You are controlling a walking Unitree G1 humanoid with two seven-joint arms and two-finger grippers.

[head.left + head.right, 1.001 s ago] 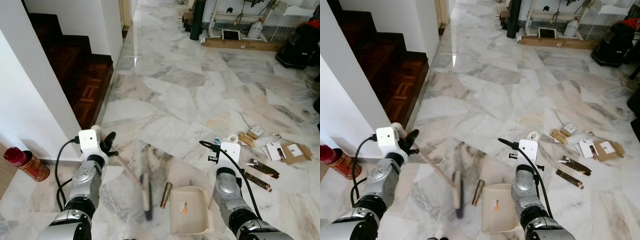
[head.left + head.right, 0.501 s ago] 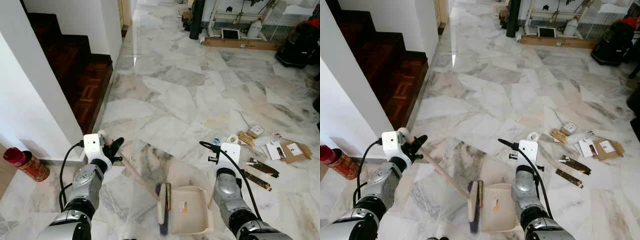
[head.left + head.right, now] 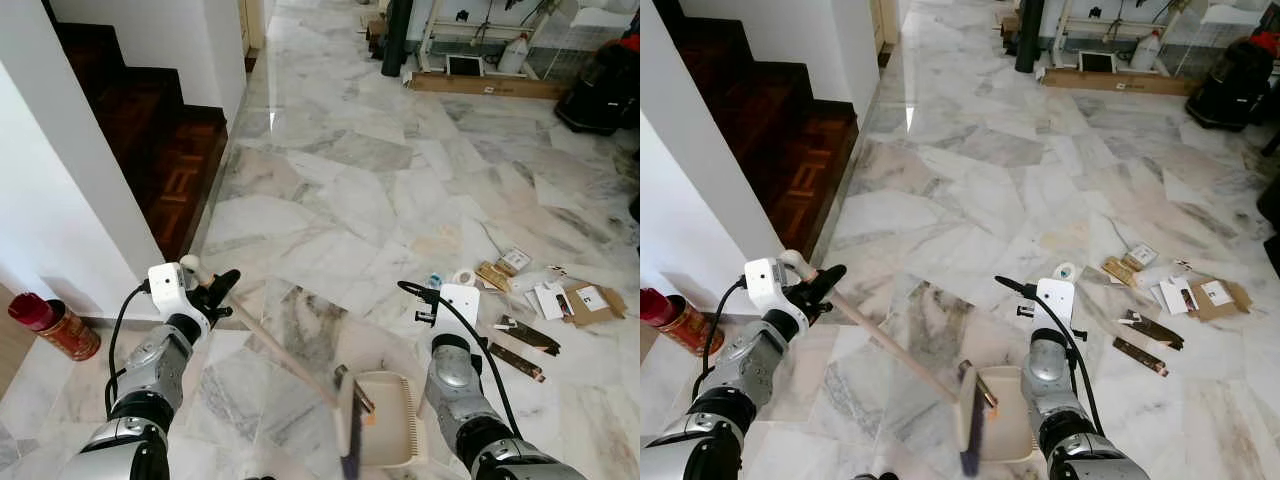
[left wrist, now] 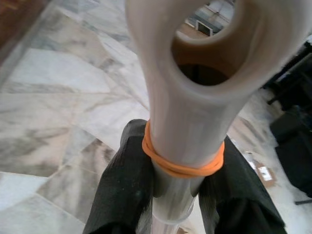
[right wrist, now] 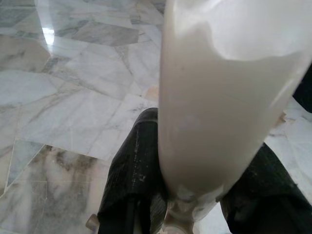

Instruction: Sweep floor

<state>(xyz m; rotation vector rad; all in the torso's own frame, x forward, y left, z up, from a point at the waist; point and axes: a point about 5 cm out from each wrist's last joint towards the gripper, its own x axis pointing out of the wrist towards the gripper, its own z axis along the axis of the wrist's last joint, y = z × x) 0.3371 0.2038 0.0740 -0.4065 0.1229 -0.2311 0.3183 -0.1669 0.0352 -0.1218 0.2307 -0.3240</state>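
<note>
The left hand (image 3: 215, 293) gripped the long plastic-handled broom (image 3: 290, 360), whose blurred brush head (image 3: 347, 425) had swung right from beside the cream plastic dustpan (image 3: 390, 430) to its near-left edge, carrying the small brown stick (image 3: 354, 388) onto the pan. The right hand (image 5: 195, 195) clasped the dustpan's cream handle on the marble floor (image 3: 340, 200).

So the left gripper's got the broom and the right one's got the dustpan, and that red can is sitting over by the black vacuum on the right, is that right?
Not quite. The left gripper does hold the broom and the right gripper the dustpan, but the red can stands on the robot's left, by the white wall, as the left eye view shows.
</note>
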